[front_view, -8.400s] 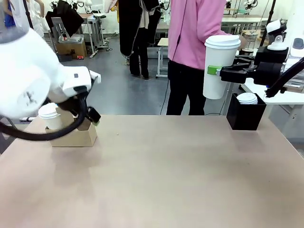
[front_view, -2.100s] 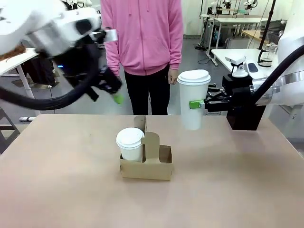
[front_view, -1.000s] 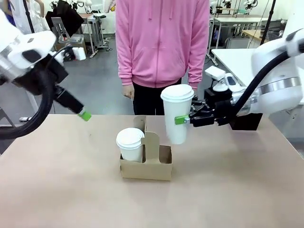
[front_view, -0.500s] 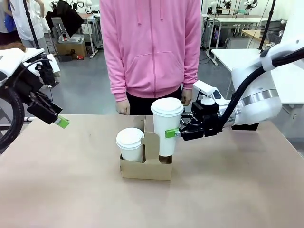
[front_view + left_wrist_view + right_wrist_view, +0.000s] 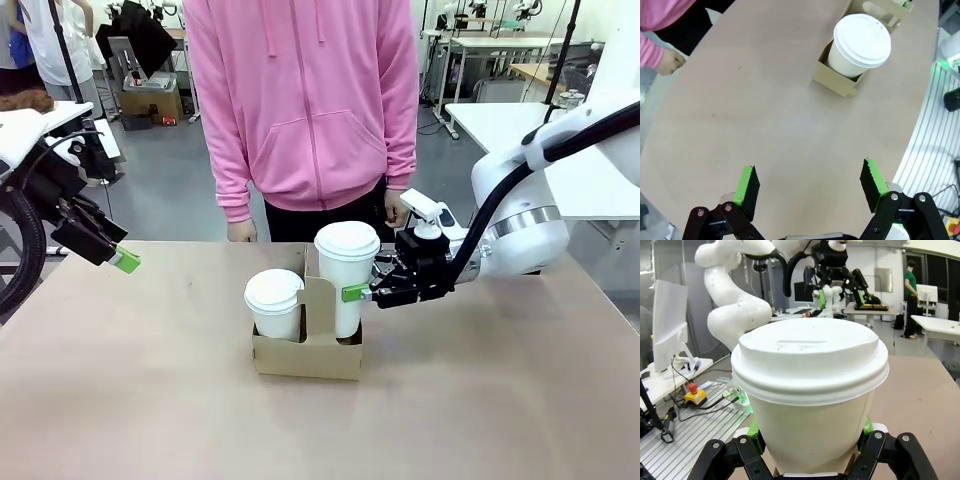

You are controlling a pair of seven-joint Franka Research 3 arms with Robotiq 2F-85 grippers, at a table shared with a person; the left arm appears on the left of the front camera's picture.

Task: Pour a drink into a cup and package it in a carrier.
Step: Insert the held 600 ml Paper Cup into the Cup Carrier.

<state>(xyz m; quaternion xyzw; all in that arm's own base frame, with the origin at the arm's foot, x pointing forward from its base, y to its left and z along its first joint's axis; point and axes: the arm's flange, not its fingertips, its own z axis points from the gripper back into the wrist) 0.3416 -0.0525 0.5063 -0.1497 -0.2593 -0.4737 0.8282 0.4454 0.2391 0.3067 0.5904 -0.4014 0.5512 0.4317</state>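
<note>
On the table (image 5: 470,410), mid-frame, your right pincer (image 5: 352,292) grips the cup (image 5: 347,262) upright to seat it in the carrier (image 5: 305,357); left pincer (image 5: 810,186) hangs open aside.

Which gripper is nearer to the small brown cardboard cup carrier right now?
Right. The right gripper is shut on the tall white lidded paper cup standing in the brown cardboard carrier. The left gripper hangs open, far off near the table's left edge.
</note>
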